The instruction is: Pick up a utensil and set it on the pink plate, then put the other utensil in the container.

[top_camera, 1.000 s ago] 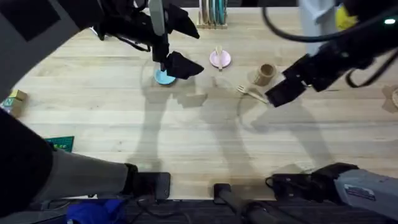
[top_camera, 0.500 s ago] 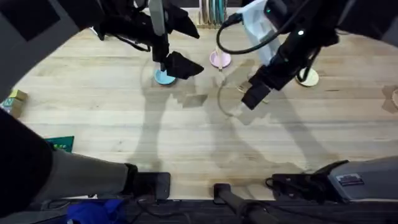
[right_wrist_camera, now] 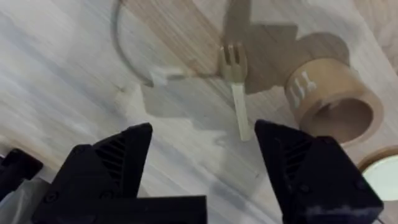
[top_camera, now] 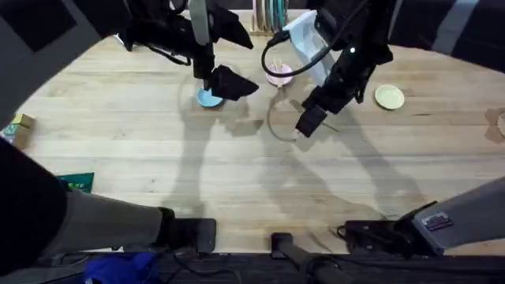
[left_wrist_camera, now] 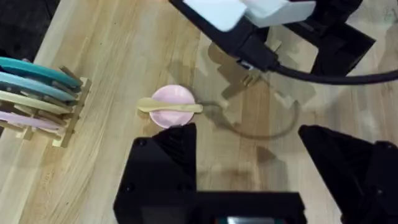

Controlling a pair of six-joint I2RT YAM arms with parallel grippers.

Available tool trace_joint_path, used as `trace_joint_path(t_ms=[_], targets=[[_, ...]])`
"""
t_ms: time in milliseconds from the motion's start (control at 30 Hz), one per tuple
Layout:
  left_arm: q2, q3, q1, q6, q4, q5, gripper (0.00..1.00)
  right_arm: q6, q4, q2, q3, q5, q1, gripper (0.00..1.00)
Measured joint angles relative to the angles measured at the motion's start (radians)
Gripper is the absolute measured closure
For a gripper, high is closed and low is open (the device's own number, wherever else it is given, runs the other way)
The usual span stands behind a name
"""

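Right gripper (right_wrist_camera: pixel 199 155) hangs with fingers apart over the fork (right_wrist_camera: pixel 236 93) (beside the container (right_wrist_camera: pixel 329 102)), apparently to grasp it. Left gripper (left_wrist_camera: pixel 249 155) is open too; the utensil (left_wrist_camera: pixel 169 106) lies on the pink plate (left_wrist_camera: pixel 173 98).

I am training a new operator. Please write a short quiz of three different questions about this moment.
1. True or false: a utensil lies across the pink plate.
2. The fork lies: A) inside the cup, B) on the table beside the cup, C) on the blue plate.
3. Fill in: the right gripper above the fork is ____ (open/shut).

Key: 1 true; 2 B; 3 open.
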Motion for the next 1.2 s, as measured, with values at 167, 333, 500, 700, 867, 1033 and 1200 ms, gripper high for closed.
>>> trace_joint_path(t_ms=[167, 333, 500, 700, 867, 1033, 1200], targets=[[0.0, 0.0, 0.0, 0.0, 0.0, 0.0, 0.005, -0.004, 0.028, 0.026, 0.0, 0.0, 0.001, 0.004], [0.0, 0.0, 0.0, 0.0, 0.0, 0.0, 0.005, -0.005, 0.032, 0.045, 0.004, 0.0, 0.003, 0.005], [0.0, 0.0, 0.0, 0.0, 0.0, 0.0, 0.005, -0.005, 0.033, 0.069, 0.016, 0.001, 0.003, 0.006], [0.0, 0.0, 0.0, 0.0, 0.0, 0.0, 0.005, -0.005, 0.056, 0.087, 0.018, 0.016, 0.005, 0.006], [0.0, 0.0, 0.0, 0.0, 0.0, 0.0, 0.004, -0.005, 0.076, 0.088, 0.018, 0.016, 0.005, 0.006], [0.0, 0.0, 0.0, 0.0, 0.0, 0.0, 0.005, -0.004, 0.043, 0.091, 0.018, 0.009, 0.007, 0.005], [0.0, 0.0, 0.0, 0.0, 0.0, 0.0, 0.005, -0.001, 0.024, 0.113, 0.014, 0.0, 0.018, 0.005]])
